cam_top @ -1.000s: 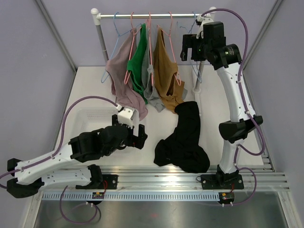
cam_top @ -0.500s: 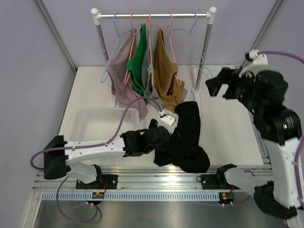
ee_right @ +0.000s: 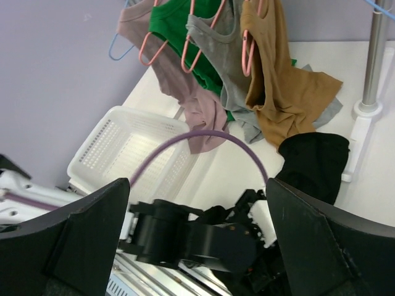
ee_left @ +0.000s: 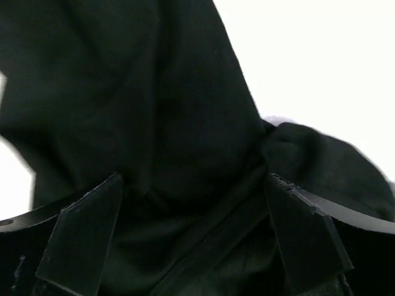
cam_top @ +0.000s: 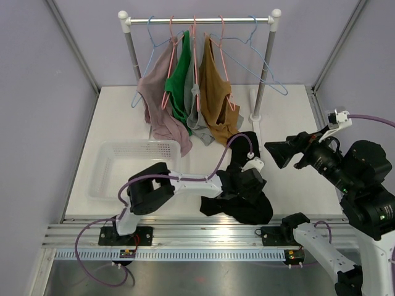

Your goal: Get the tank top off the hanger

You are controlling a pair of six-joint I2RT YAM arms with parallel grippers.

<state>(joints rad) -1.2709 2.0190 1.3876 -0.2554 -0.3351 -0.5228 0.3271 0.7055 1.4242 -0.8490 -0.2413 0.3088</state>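
Low in the centre of the overhead view, the left gripper (cam_top: pixel 248 185) is down on the black tank top (cam_top: pixel 241 160), which lies crumpled on the table (cam_top: pixel 123 117), off any hanger. Its wrist view shows the jaws spread, dark fabric bunched between them. Just right, the right gripper (cam_top: pixel 276 154) hovers in the air, jaws wide apart. At left sits the white basket (cam_top: pixel 111 179). At the back, the rack (cam_top: pixel 200 20) carries the pink top (cam_top: pixel 162 105), green top (cam_top: pixel 179 80), grey top (cam_top: pixel 197 120) and brown top (cam_top: pixel 216 92), plus a bare blue hanger (cam_top: pixel 274 80).

Blk tank top (cam_top: pixel 244 153), wht basket (cam_top: pixel 120 170)
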